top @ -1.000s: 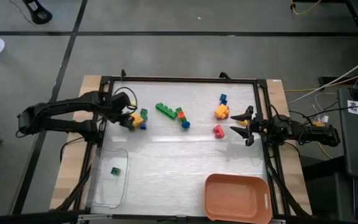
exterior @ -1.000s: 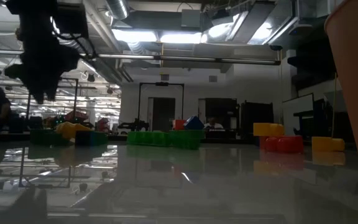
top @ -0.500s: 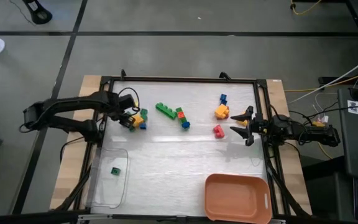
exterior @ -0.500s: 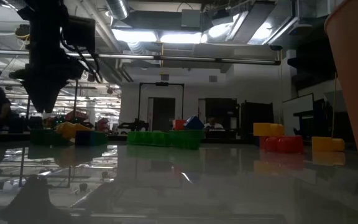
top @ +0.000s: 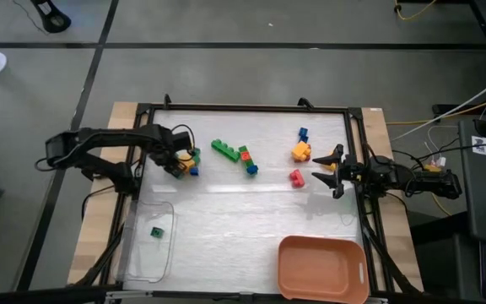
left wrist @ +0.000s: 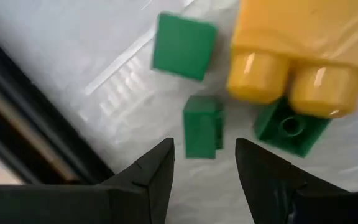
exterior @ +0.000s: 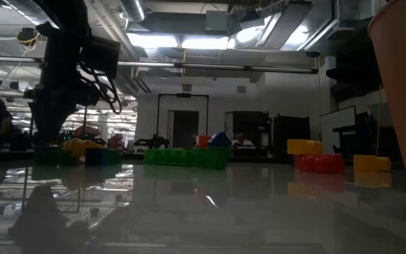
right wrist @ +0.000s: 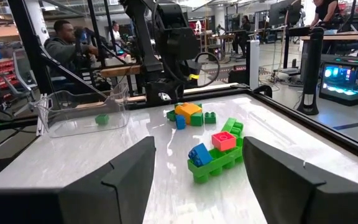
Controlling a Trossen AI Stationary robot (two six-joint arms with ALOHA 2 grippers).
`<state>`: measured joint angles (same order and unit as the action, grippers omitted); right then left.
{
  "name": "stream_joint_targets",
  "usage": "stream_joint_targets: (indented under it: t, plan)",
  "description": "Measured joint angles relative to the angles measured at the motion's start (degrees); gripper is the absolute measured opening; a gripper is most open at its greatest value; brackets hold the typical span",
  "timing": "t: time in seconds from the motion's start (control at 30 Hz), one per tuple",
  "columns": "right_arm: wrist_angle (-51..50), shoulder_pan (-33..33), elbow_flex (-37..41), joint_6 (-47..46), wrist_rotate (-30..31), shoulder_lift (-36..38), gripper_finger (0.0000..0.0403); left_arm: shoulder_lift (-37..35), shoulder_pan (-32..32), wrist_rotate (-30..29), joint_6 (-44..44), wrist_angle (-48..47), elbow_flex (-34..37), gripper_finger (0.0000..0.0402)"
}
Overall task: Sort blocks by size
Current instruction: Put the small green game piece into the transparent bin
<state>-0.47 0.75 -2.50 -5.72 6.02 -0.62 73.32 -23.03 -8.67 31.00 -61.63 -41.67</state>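
Observation:
Studded blocks lie on the white table. A left cluster (top: 189,160) holds a yellow brick (left wrist: 297,56), a green cube (left wrist: 184,46), a small green block (left wrist: 202,126) and a green brick (left wrist: 291,127). My left gripper (top: 175,161) is open, pointing down just over this cluster; its fingertips (left wrist: 204,165) stand on either side of the small green block's near end, short of it. A long green brick (top: 224,149), a red-green-blue stack (top: 247,160), and blue (top: 303,133), yellow (top: 300,152) and red (top: 296,177) blocks lie farther right. My right gripper (top: 327,170) is open and empty at the table's right edge.
A clear container (top: 150,241) with one green block (top: 155,231) stands at the near left. An orange bin (top: 323,268) stands at the near right. A black frame (top: 243,108) rims the table. People sit in the room beyond (right wrist: 67,43).
My left gripper has gone down toward the left cluster of blocks, its arm swinging a little toward the table's right. The blocks have stayed where they were.

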Motion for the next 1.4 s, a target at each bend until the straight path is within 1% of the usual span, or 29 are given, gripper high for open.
stream_joint_targets:
  t: [0.17,0.73,1.17,1.4]
  plan:
    - [-0.07,0.0,0.0,0.0,0.0,0.0,0.0243,0.42,0.0,0.28,-1.64,1.49,0.0,0.0157]
    - [-0.11,0.0,0.0,0.0,-0.61,0.0,0.0243,0.56,0.0,-0.22,-1.01,1.09,0.0,0.0157]
    - [-0.11,0.0,0.0,0.0,-0.63,0.0,0.0243,6.79,0.0,-1.14,-2.53,1.31,0.02,0.0157]
    - [-0.11,0.0,0.0,-0.02,-0.63,0.0,0.0243,10.8,0.0,-1.13,-5.53,4.53,0.04,0.0157]
